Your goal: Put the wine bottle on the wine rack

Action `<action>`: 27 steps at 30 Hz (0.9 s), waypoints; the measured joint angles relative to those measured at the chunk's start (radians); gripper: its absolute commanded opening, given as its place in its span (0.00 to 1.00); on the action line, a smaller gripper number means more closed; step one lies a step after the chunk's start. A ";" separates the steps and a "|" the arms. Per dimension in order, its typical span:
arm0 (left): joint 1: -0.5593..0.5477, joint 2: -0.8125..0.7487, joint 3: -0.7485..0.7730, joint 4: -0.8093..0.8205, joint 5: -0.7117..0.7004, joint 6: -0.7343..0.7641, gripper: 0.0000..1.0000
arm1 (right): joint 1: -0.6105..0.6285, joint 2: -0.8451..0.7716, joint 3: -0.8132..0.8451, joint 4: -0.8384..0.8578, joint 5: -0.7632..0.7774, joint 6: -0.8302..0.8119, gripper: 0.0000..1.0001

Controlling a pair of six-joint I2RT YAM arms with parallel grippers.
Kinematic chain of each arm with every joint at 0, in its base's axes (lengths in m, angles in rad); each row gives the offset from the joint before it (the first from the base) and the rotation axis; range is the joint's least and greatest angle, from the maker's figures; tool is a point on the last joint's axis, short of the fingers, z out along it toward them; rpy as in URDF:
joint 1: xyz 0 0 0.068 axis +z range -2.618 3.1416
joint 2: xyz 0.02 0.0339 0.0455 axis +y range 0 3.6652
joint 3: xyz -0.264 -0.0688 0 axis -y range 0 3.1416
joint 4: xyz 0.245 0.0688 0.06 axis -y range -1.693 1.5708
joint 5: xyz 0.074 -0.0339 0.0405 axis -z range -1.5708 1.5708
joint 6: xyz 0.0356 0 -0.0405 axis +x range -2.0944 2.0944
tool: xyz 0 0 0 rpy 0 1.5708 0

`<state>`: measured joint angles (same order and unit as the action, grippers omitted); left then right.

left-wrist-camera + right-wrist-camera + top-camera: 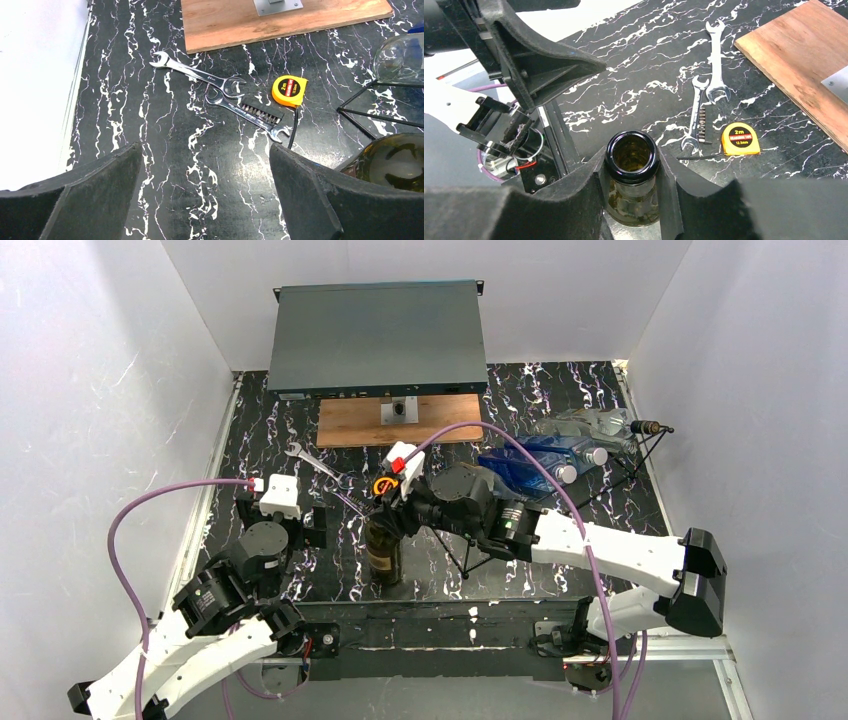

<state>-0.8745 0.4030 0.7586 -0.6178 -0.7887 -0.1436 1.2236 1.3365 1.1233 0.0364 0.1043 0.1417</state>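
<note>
A dark green wine bottle [383, 558] stands upright on the black marbled table near the front, with its open mouth [632, 152] showing in the right wrist view. My right gripper [396, 516] is shut on its neck, one finger [589, 195] on each side. The wine rack [640, 455], thin black wire, lies to the right of the bottle, and part of its wire [372, 114] shows in the left wrist view beside the bottle's body [395, 160]. My left gripper [285, 520] is open and empty just left of the bottle, high over the table [205, 185].
A grey metal box [380, 335] and a wooden board [350, 425] lie at the back. Two wrenches [200, 76], a bit strip [260, 112] and a yellow tape measure [289, 90] lie behind the bottle. Clear and blue plastic bottles [560, 455] rest over the rack. White walls enclose the table.
</note>
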 measured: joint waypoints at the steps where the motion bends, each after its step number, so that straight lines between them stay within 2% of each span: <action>1: 0.000 0.000 0.000 0.003 0.000 0.002 0.98 | 0.001 0.000 0.000 0.000 -0.002 0.001 0.10; 3: 0.000 0.002 0.000 0.008 0.000 0.005 0.98 | 0.003 0.000 0.000 0.000 -0.003 -0.003 0.02; 10: 0.000 0.002 0.000 0.011 0.000 0.010 0.98 | 0.003 0.004 0.014 -0.015 0.011 -0.016 0.01; 18: 0.000 0.004 0.000 0.013 0.000 0.014 0.98 | -0.010 0.054 0.126 -0.039 0.074 -0.047 0.01; 27: 0.000 0.008 -0.001 0.019 0.000 0.020 0.98 | -0.121 0.064 0.164 -0.018 0.122 -0.063 0.01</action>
<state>-0.8749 0.4107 0.7578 -0.5991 -0.7887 -0.1238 1.1027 1.4006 1.2873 0.0189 0.2264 0.0784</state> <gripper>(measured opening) 0.983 0.429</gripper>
